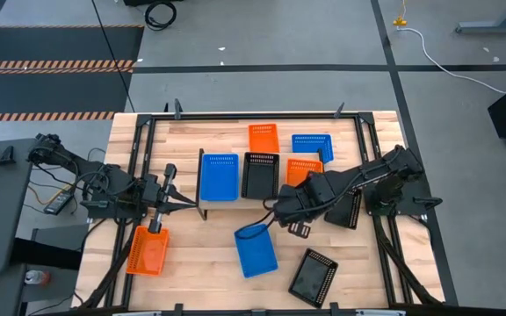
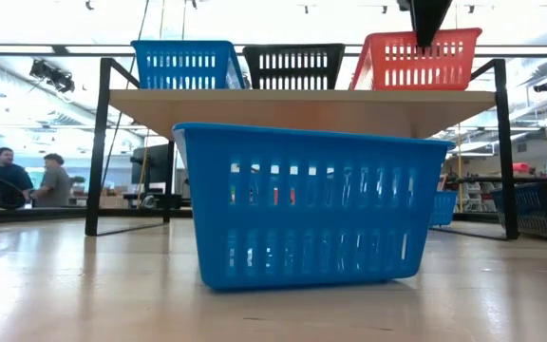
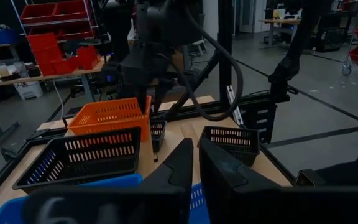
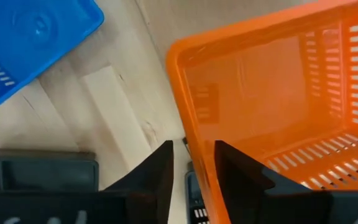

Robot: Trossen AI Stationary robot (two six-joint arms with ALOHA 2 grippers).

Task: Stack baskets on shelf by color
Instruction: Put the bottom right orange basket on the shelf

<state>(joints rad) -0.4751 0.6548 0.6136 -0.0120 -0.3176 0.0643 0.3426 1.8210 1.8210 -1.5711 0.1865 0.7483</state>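
Note:
Three baskets rest by their bases on the shelf (image 2: 302, 109): blue (image 1: 219, 175), black (image 1: 259, 174), orange (image 1: 303, 171) at its right end. My right gripper (image 4: 191, 149) points down over the orange basket's near end, open. One finger stands inside the basket (image 4: 278, 106) and one outside. In the low view it dips into the orange basket (image 2: 416, 59) from above. My left gripper (image 3: 194, 146) hovers level by the shelf's left end (image 1: 187, 204), shut on nothing. My right gripper straddles the orange basket's end wall (image 4: 194, 134) from above, pointing down, one finger (image 4: 229, 171) inside and the other outside. Whether either finger touches the wall I cannot tell. The basket sits level on the shelf.
Loose baskets lie on the table: blue (image 1: 256, 249) in front of the shelf, black (image 1: 313, 276) near the front right, orange (image 1: 148, 250) at the front left, orange (image 1: 263, 138) and blue (image 1: 312, 145) behind the shelf, black (image 1: 350, 209) under the right arm.

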